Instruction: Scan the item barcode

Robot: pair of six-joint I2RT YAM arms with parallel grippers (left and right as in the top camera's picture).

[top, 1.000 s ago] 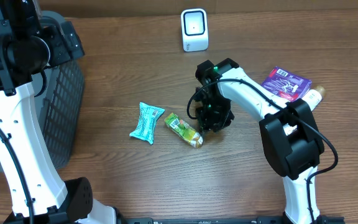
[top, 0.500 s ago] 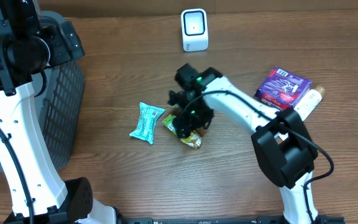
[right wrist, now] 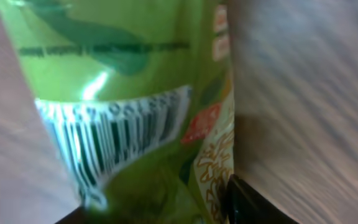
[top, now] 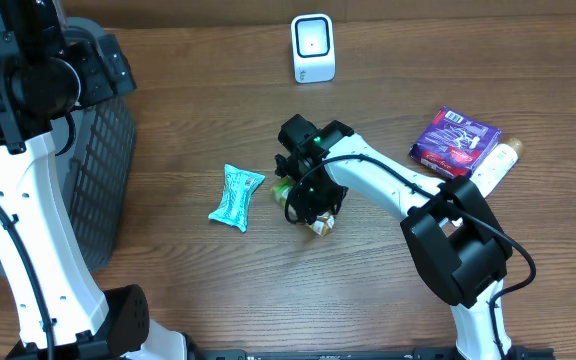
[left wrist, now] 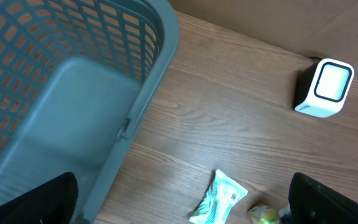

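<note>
— Green packet [top: 320,226], is its barcode scanned already?

— It seems not. The packet is near the middle of the worktop [top: 218,120], and the scanner [top: 313,47] stands at the far edge, well apart from it. The lifting has begun; the carrying and the showing to the scanner are left to do.

— Where is the packet relative to the right tool [top: 306,205]?

— Directly under it. Seen from above, the tool covers the middle of the packet and only the ends show. The packet fills about half of the right wrist view, very close, and the barcode [right wrist: 110,140] faces that camera.

— Does the tool grip it?

— Yes, it is closed on the packet, and a finger is visible against it. The left tool [left wrist: 179,205] stands wide open and holds nothing, above the basket [left wrist: 73,93] at the left edge.
</note>
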